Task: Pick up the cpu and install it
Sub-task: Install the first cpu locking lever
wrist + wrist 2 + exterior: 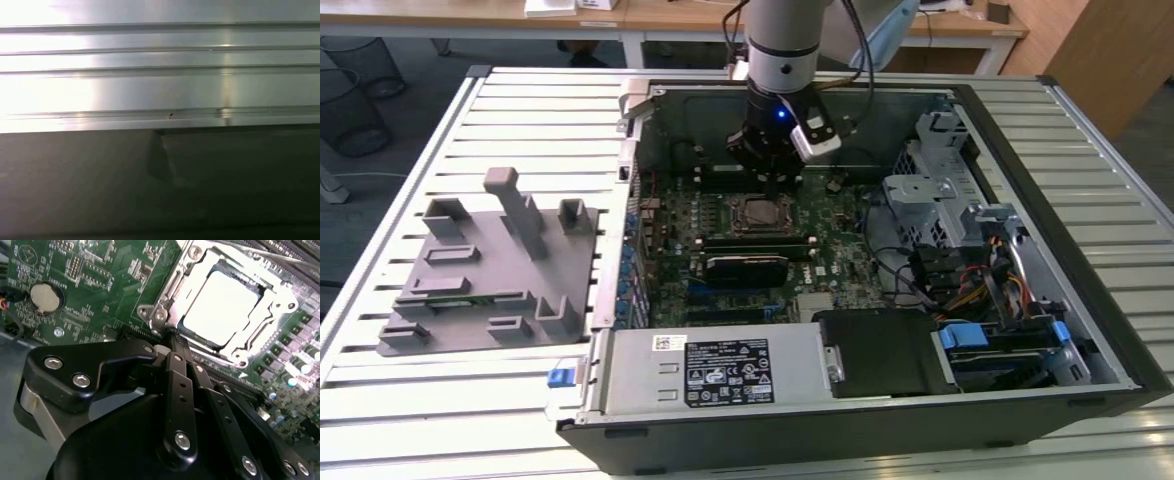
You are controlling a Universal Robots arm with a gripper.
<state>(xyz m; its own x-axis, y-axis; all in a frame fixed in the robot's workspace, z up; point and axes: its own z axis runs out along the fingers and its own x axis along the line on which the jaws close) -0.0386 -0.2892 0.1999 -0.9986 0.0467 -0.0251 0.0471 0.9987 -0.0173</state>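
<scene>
The cpu (220, 305) lies flat in the socket on the green motherboard (100, 285), its bright silvery top showing inside the metal socket frame (165, 295). In the exterior view the cpu (759, 212) sits mid-board inside the open computer case. My gripper (172, 337) is shut, its black fingers (176, 365) pressed together with nothing between them, the tips right at the frame's near corner, beside the cpu. In the exterior view the gripper (775, 186) hangs just above the socket's far edge.
Memory slots (747, 243) and a dark card (747, 268) lie near the socket. Drive cages and cables (961, 250) crowd the case on the exterior view's right. A grey fixture (487, 270) stands on the slatted table (150, 75). A coin battery (45, 296) sits on the board.
</scene>
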